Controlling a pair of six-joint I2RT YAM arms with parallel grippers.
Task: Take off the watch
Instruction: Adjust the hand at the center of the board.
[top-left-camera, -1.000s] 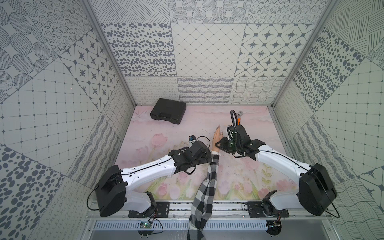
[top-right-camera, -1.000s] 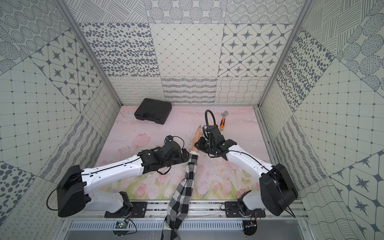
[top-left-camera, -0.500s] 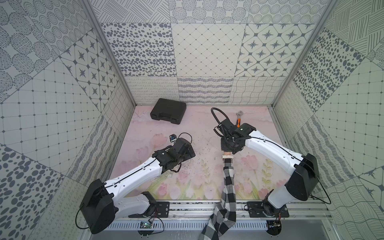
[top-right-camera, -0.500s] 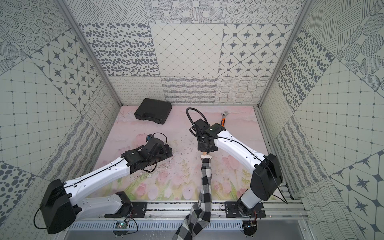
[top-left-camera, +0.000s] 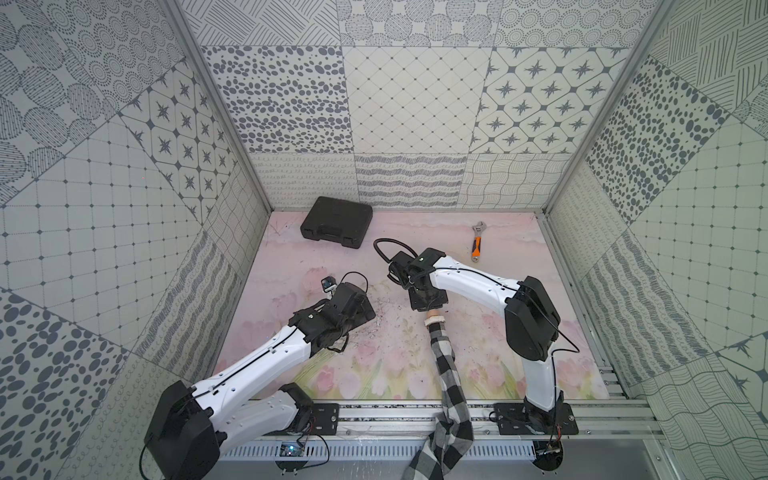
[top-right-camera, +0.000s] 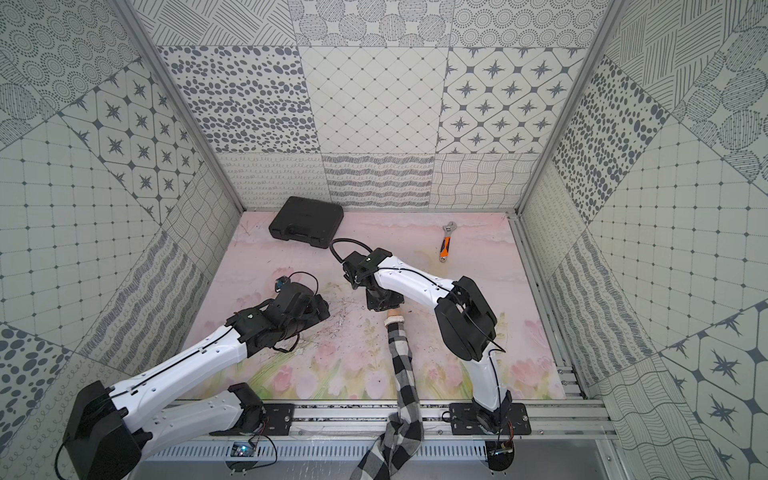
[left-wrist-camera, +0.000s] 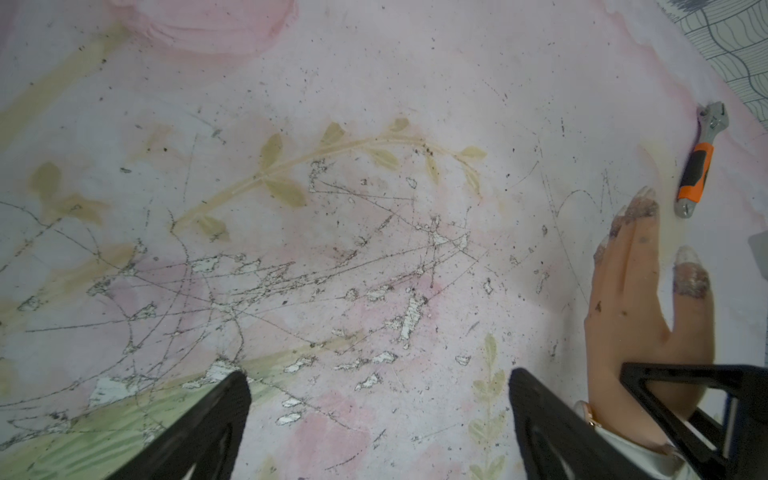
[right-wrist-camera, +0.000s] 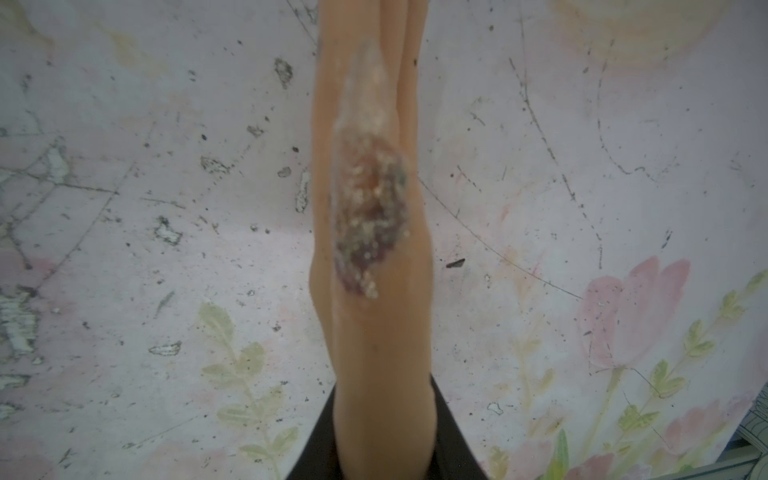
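Note:
The watch sits on the wrist of a tan mannequin hand (left-wrist-camera: 636, 316), which stands on edge. Its pale strap (top-left-camera: 434, 320) shows in both top views, just above a black-and-white checked sleeve (top-left-camera: 446, 374). A bit of its gold case (left-wrist-camera: 588, 413) shows in the left wrist view. My right gripper (top-left-camera: 428, 301) reaches down from the far side and is shut on the hand (right-wrist-camera: 374, 332) at the palm. My left gripper (left-wrist-camera: 378, 378) hovers open over bare scratched mat, left of the hand and apart from it.
A black case (top-left-camera: 336, 227) lies at the back left of the floral mat. An orange-handled wrench (top-left-camera: 476, 245) lies at the back right. Patterned walls close in three sides. The arm bases sit on a rail (top-left-camera: 395, 419) at the front.
The right gripper has carried the hand rightward and back, and the sleeved forearm swung with it. The left arm has drawn back to the left, away from the wrist, still open.

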